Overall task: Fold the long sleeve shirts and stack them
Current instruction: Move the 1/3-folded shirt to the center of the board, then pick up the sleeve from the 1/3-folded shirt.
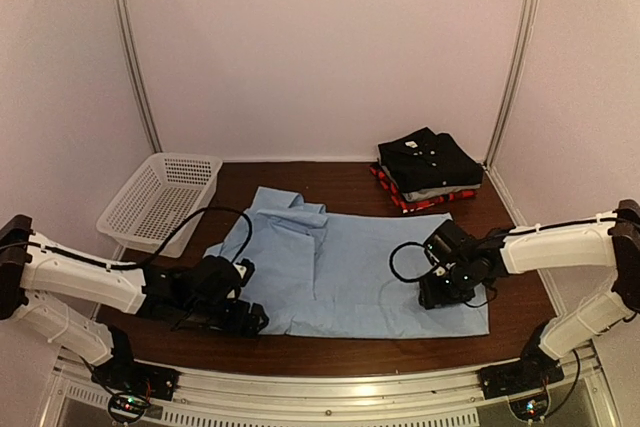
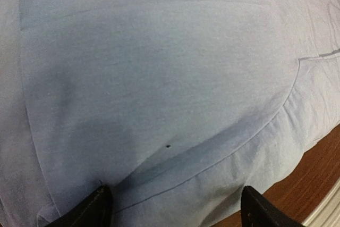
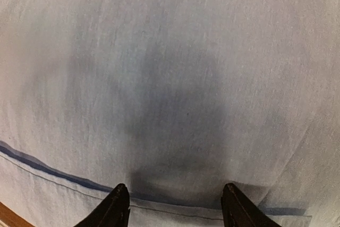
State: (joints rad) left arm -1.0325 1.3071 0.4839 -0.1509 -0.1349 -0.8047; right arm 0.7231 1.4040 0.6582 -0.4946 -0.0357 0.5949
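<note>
Top external: I see the blue shirt spread flat on the table, folded stack far right. Left gripper spread wide on its near-left hem; right gripper jaws apart on the right hem, gripping nothing.

Wht arms, blk wrists, cables.

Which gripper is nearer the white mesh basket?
Left. The left gripper is over the light blue shirt's near-left corner, near the white mesh basket; the right gripper is over the shirt's right side.
</note>
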